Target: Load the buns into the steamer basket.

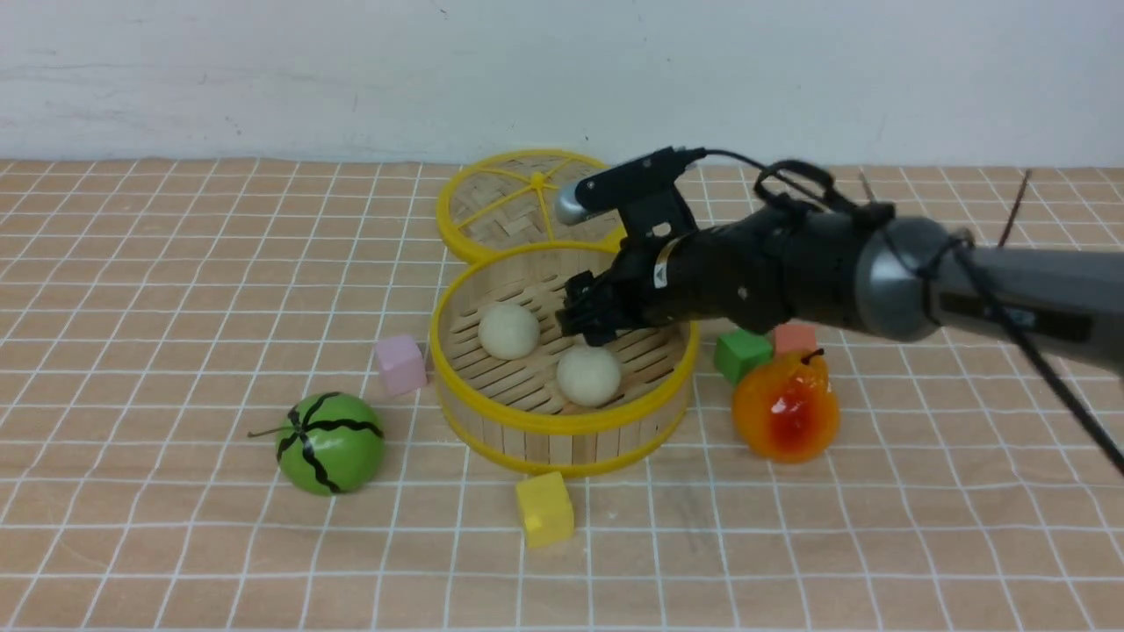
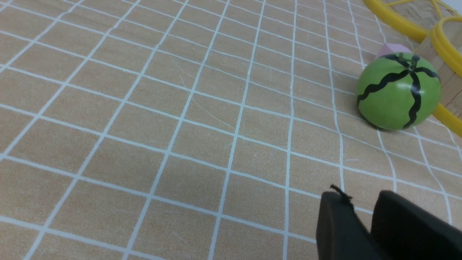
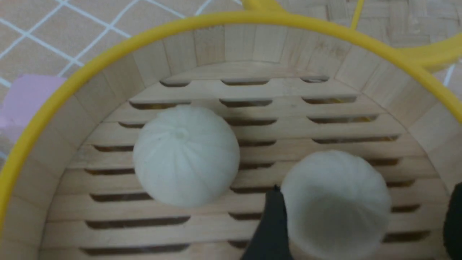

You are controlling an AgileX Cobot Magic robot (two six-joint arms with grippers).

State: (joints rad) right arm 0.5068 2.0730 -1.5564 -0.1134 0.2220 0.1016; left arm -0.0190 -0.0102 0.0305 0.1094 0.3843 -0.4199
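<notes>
The steamer basket point(image 1: 544, 421) stands mid-table with three buns on its slatted floor, one to the left point(image 1: 508, 331), one nearer the front point(image 1: 588, 376) and one hidden behind my right gripper. My right gripper point(image 1: 588, 325) reaches into the basket from the right. In the right wrist view it point(image 3: 362, 216) is open, its dark fingers point(image 3: 270, 224) spread on either side of one bun point(image 3: 335, 202), which rests on the slats; a gap shows on one side. Another bun point(image 3: 186, 155) sits apart. My left gripper point(image 2: 362, 202) hovers over bare cloth, fingers slightly apart, holding nothing.
A flat woven lid point(image 1: 527, 197) lies behind the basket. A green watermelon point(image 1: 329, 441) sits front left and an orange pear point(image 1: 786, 408) to the right. Pink point(image 1: 400, 362), yellow point(image 1: 544, 509), green point(image 1: 742, 354) and red point(image 1: 795, 338) cubes ring the basket.
</notes>
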